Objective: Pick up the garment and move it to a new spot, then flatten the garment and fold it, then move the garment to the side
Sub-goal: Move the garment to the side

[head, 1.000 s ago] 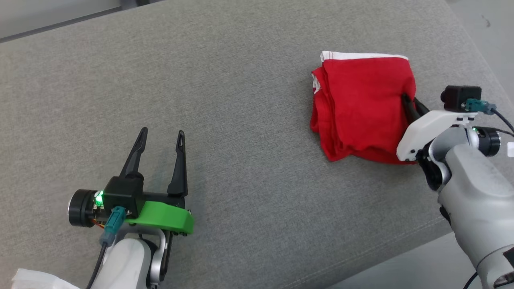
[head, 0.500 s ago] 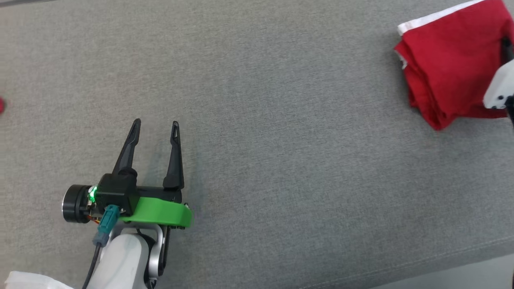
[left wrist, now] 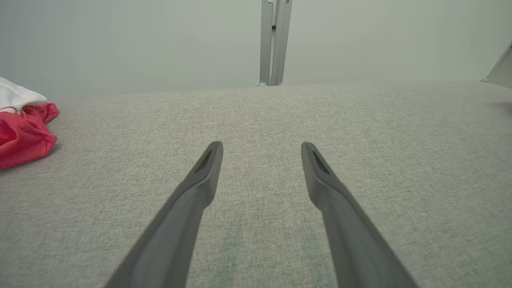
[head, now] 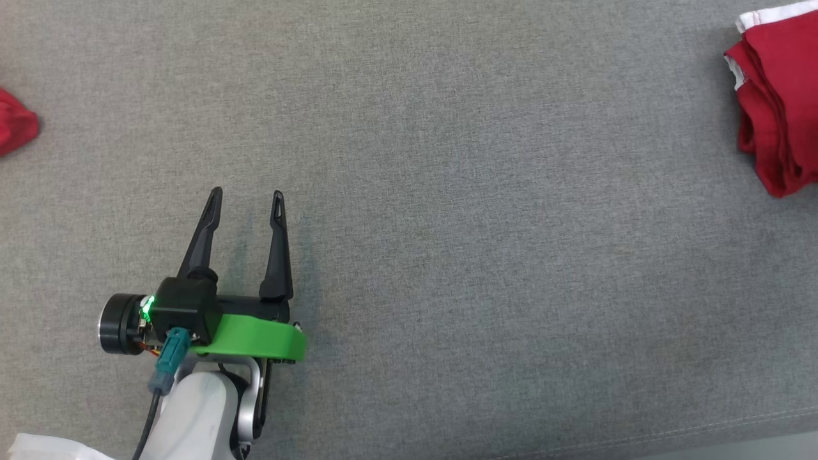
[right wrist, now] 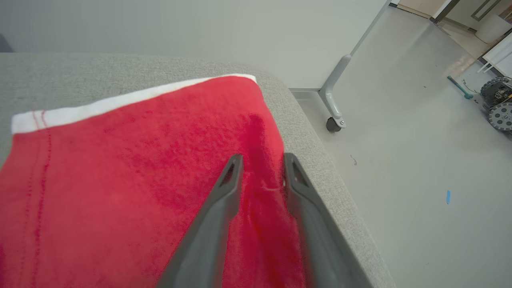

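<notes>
Folded red garment (right wrist: 120, 168) is lying flat on the grey fabric bench (head: 447, 223), directly under the right pincer (right wrist: 263, 158) and near the bench edge on that pincer's right. Its white hem band (right wrist: 120, 102) is sitting at the end far from the pincer, running crosswise to the fingers. The red body is stretching back toward the wrist.

Right pincer is standing released, fingers narrowly parted, a shallow crease of cloth showing in the gap.

Long axis unclear. The near end is running out of the wrist view, and the head view is cutting the garment at its right edge, with stacked fold edges facing the left pincer (head: 247, 192).

Left pincer is standing released, fingers wide, well apart from the garment. A second red cloth (head: 16, 128) is poking in far to its left, mostly cut off.
</notes>
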